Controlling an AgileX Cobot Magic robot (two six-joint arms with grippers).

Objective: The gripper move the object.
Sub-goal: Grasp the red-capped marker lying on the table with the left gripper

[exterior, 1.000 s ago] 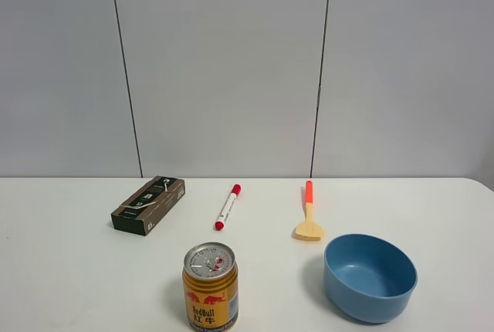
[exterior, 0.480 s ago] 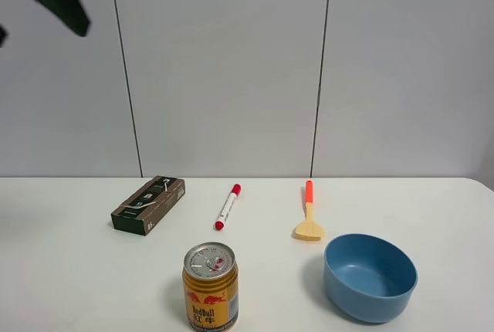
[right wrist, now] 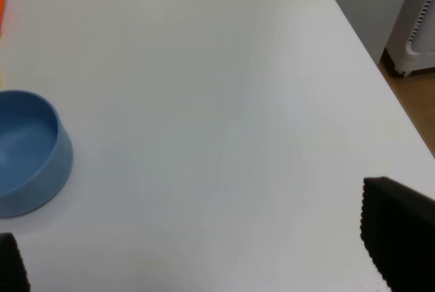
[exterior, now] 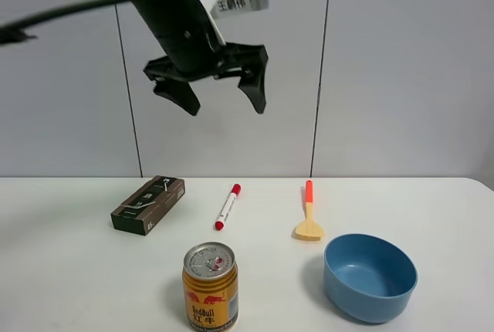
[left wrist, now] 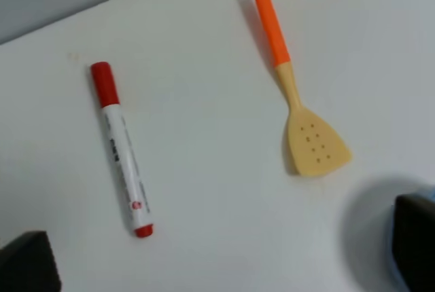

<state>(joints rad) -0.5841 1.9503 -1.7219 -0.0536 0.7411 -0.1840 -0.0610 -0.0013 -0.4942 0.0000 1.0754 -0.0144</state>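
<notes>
Nearest the camera a Red Bull can (exterior: 210, 287) stands upright on the white desk (exterior: 69, 278). To its right, a little further back, sits a blue bowl (exterior: 370, 276), mouth up. Behind these, three things lie in a row, well apart from each other: a dark box (exterior: 148, 204) on the left, the pen (exterior: 228, 206) in the middle and an orange-handled spatula (exterior: 308, 213) on the right. The pen lies flat on the desk behind the can, red cap towards the wall, with nothing touching it. The spatula's blade points towards the bowl.

High above the pen and box hangs the left gripper (exterior: 225, 106), released, with its two jaws spread wide and nothing between them. Its wrist view looks down on the pen and spatula.

The right gripper (right wrist: 190, 238) shows only in its own wrist view. It is also released, jaws far apart over bare desk, with the bowl off to one side.

Behind it all is a grey panelled wall (exterior: 401, 69).
</notes>
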